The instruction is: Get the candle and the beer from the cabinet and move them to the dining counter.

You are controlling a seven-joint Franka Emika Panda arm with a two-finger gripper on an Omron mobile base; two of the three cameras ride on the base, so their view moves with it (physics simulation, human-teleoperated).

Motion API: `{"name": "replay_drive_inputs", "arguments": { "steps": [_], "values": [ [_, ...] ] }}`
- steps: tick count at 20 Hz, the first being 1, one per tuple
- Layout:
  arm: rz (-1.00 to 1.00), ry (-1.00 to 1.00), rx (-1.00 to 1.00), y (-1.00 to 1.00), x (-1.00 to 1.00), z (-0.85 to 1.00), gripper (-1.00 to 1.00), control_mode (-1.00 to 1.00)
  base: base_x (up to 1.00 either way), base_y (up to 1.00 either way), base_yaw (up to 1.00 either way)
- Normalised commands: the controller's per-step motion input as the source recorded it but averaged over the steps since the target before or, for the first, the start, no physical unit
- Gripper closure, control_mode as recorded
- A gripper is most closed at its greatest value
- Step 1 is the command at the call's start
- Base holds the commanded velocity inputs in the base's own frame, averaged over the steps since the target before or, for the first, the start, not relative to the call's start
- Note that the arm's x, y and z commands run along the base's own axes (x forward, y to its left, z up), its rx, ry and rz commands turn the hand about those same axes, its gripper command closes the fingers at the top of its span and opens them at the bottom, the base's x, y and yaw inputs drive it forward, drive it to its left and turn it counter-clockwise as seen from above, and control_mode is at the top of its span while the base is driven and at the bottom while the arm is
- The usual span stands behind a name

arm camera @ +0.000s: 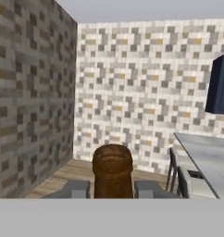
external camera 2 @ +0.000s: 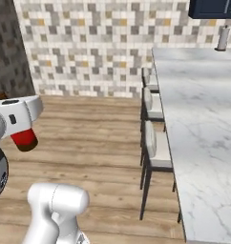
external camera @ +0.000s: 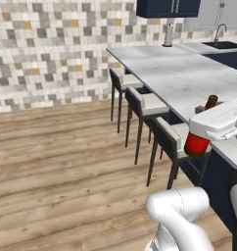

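Brown beer [arm camera: 113, 170] clamped upright between gripper [arm camera: 112, 190] fingers, carried beside dining counter [external camera 2: 203, 119], short of its stools [external camera: 162, 135], probably for setting down there.

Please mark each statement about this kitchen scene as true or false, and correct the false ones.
1. The gripper is closed on the beer. True.
2. The beer already stands on the dining counter. False: it hangs in the gripper, beside the counter and above the wooden floor.
3. Stools are lined along the dining counter. True.
4. The candle lies on the near part of the dining counter. False: the visible part of the marble shows no candle.
5. The cabinet is red. False: it is dark navy.
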Motion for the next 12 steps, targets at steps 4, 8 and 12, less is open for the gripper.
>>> {"name": "replay_drive_inputs", "arguments": {
  "steps": [4,8,12],
  "values": [
    [0.0,0.0,0.0,0.0,0.0,0.0,1.0,1.0,0.61,0.44,-0.35],
    [0.0,0.0,0.0,0.0,0.0,0.0,1.0,1.0,0.6,0.39,-0.35],
    [0.0,0.0,0.0,0.0,0.0,0.0,1.0,1.0,0.55,0.36,-0.36]
  ]
}}
